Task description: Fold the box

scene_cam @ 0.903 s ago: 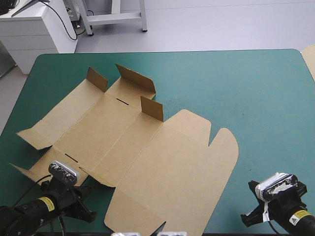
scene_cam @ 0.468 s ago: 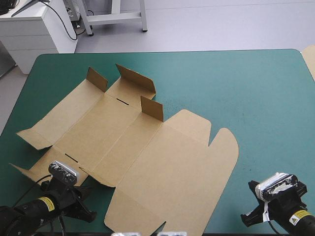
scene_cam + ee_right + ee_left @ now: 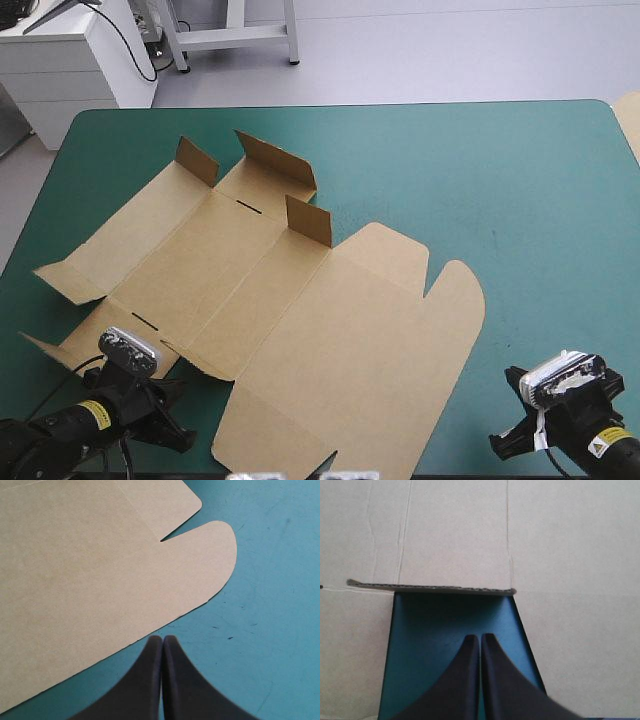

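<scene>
Box [image 3: 300, 290]: cut brown sheet, lying open on the table, running diag. from the far-left area to the near edge at centre. Mostly flat. Three small flaps stand up at its far end: one [image 3: 197, 160] nearest the left edge, a wider one [image 3: 275, 160] farthest back, one [image 3: 308, 220] toward table centre. The big lid panel lies flat on the near side and ends in a rounded tab [image 3: 210, 555] with a V notch beside it.

Left gripper [image 3: 480, 637]: black fingers pressed together in one pointed arch, nothing between them. Tips sit over a bare teal-green notch in the sheet. Board lies on both sides of the gripper, and a cut board edge crosses just ahead of the tips. No contact w/ the board seen.

Right gripper [image 3: 163, 639]: fingers likewise clenched on nothing. Tips are over bare cover, just beside the lid panel's outer edge, w/ the rounded tab ahead and to the side. Can't tell if the tips touch the edge; they don't grip it.

Surface: teal-green cover [image 3: 520, 180], faint dark scuffs on the right half, the lid panel reaching into that half. A pale tan edge [image 3: 632, 115] shows at the table's right edge near the far corner; can't tell what it is.

Room: grey floor beyond the far edge, white cabinet [image 3: 70, 65] off the far-left corner.
</scene>
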You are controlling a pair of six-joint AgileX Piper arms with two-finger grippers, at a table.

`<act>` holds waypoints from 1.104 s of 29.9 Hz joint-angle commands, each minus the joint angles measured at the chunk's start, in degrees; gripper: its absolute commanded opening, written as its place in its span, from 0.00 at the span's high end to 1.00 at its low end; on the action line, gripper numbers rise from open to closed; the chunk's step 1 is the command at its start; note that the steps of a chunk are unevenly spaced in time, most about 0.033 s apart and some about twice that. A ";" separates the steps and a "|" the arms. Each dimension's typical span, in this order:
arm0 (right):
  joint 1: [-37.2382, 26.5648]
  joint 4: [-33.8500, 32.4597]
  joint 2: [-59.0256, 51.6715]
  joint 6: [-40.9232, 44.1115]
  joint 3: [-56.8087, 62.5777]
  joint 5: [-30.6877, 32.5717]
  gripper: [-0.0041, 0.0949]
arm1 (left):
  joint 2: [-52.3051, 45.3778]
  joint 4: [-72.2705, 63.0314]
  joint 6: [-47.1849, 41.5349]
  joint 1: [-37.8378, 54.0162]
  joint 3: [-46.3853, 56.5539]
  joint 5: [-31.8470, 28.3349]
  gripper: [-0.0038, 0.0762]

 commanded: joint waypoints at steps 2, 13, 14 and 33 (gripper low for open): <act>0.13 0.87 1.45 -0.06 -2.33 -6.69 0.98 | 0.29 -1.00 -0.06 0.01 -1.38 -2.55 0.96; 0.13 2.75 19.59 -5.03 -13.00 -8.74 0.98 | 0.29 -0.73 0.23 0.01 -1.88 -3.45 0.96; 0.13 3.67 21.42 -5.99 -14.43 -8.86 0.98 | 0.29 -0.73 0.23 0.01 -1.88 -3.45 0.96; 0.13 12.98 60.82 -13.12 -49.88 -1.13 0.98 | 0.29 -0.76 0.23 0.01 -1.88 -3.45 0.96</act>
